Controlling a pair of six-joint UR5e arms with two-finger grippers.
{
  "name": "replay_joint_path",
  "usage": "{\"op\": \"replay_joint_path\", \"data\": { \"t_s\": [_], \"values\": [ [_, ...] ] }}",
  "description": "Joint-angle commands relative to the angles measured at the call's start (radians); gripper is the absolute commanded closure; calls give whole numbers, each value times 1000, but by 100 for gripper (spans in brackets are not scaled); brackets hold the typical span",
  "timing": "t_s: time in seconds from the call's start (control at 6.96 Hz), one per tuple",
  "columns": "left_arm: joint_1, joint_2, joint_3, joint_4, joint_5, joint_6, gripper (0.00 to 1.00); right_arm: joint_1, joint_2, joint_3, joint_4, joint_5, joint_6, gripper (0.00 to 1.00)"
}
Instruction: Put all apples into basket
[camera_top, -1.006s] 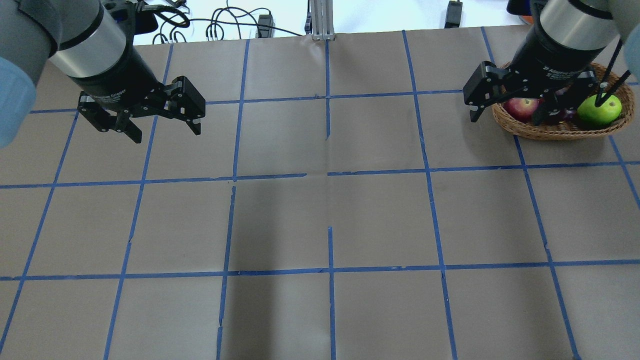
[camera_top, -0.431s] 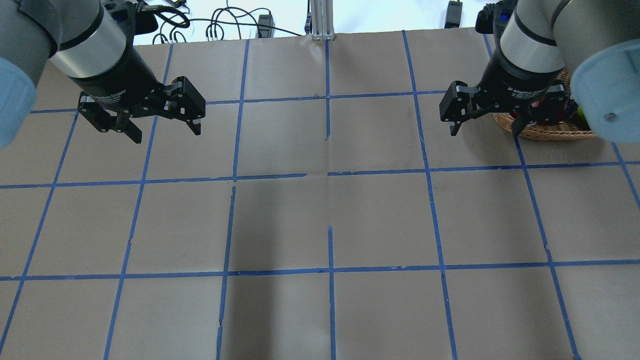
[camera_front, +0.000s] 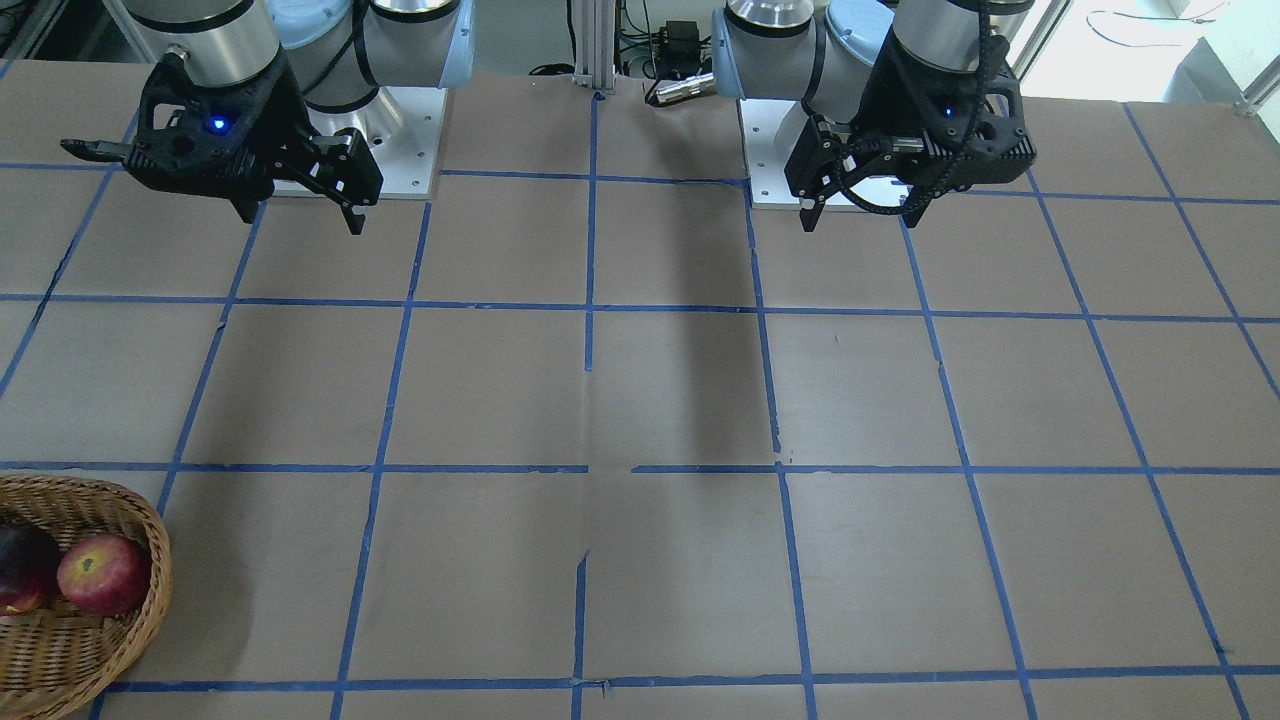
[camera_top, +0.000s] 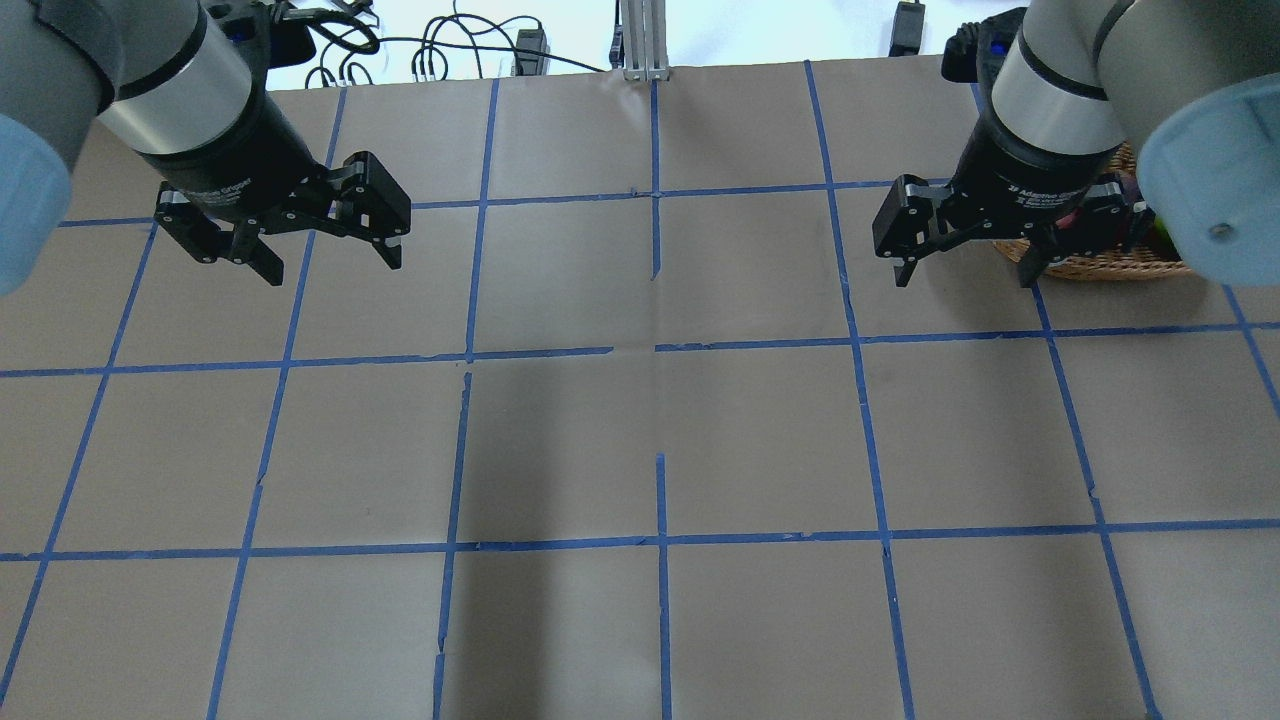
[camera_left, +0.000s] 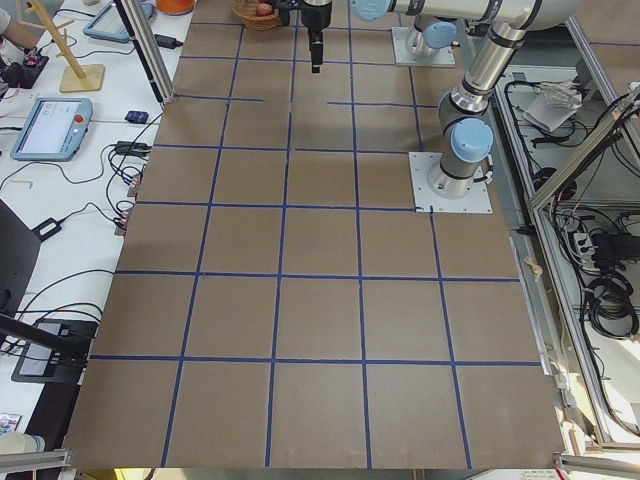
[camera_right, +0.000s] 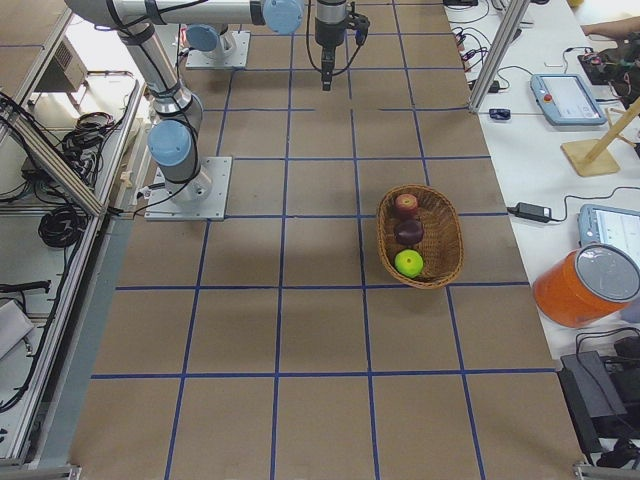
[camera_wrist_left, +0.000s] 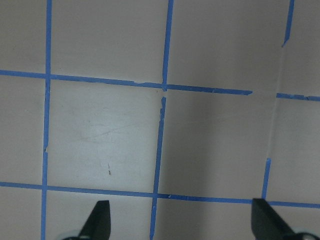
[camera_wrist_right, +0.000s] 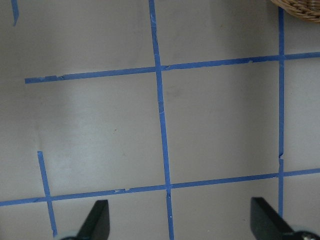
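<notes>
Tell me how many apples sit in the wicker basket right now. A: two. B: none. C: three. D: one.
C: the exterior right view shows the red apple, the maroon apple and the green apple lined up inside the basket.

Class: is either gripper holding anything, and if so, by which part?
Nothing is held. The left gripper and right gripper are both open and empty, fingers apart; the three apples lie in the basket.
</notes>
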Motion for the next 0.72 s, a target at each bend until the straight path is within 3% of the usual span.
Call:
{"op": "replay_joint_path", "data": {
  "t_s": [0.0,0.57],
  "values": [
    [0,0,0,-1,0,0,0,-2,-8,-8,25,1,-2,0],
    [0,0,0,0,0,0,0,-1,-31,-3,60,14,-6,0]
  ]
}}
